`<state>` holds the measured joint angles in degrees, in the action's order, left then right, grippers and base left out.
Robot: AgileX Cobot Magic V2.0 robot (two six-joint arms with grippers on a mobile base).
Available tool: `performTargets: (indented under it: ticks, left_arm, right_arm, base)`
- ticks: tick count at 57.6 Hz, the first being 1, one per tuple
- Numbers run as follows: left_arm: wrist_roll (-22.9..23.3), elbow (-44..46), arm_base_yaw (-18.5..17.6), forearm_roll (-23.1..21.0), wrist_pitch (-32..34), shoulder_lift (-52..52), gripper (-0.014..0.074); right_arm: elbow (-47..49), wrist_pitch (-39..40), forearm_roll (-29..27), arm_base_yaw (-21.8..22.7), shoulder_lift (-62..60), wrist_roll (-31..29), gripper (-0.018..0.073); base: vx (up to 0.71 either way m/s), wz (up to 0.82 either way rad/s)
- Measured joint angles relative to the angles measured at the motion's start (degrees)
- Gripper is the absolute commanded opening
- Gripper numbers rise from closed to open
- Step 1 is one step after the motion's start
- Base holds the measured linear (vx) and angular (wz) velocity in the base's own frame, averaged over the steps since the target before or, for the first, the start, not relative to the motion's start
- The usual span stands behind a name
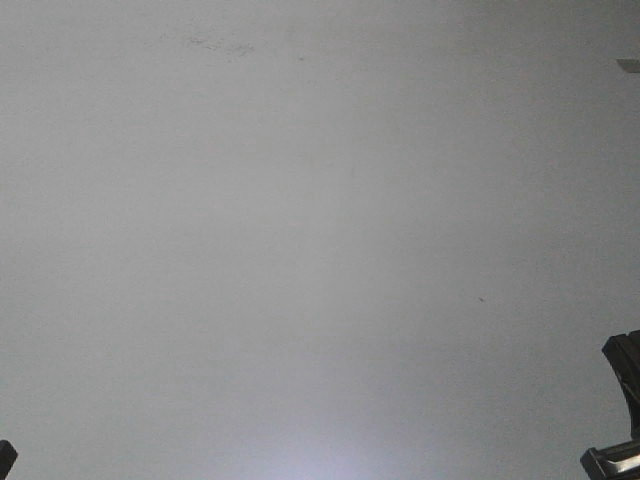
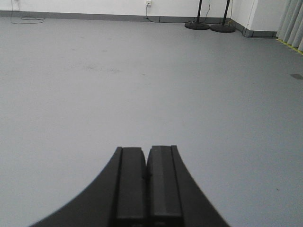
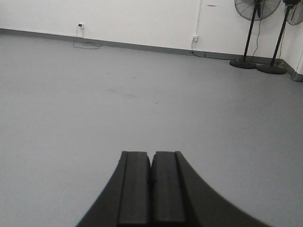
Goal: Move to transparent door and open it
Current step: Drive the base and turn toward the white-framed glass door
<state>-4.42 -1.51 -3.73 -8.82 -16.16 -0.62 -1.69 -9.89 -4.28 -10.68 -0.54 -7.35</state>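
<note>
The transparent door is out of view in every frame. My left gripper [image 2: 147,149] is shut with nothing between its black fingers, pointing out over bare grey floor [image 2: 142,85]. My right gripper [image 3: 151,153] is likewise shut and empty, aimed across the same grey floor [image 3: 142,104] towards a white wall [image 3: 142,19]. In the front view only grey floor shows, with a bit of the right arm [image 1: 622,400] at the lower right edge and a sliver of the left arm [image 1: 6,458] at the lower left corner.
Two standing fans on round black bases [image 3: 258,64] stand at the far right by the wall, seen also as two fan bases [image 2: 209,26] in the left wrist view. A cable [image 3: 87,45] lies under a wall socket. Grey curtains [image 2: 293,23] hang at right.
</note>
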Motion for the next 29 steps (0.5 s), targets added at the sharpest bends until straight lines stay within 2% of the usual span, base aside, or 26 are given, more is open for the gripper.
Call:
performTargets:
  ticks: [29]
  left_arm:
    - [0.0, 0.0, 0.0, 0.0, 0.0, 0.0, -0.0002]
  right_arm:
    - [0.0, 0.0, 0.0, 0.0, 0.0, 0.0, 0.0000]
  base:
    - [0.00, 0.00]
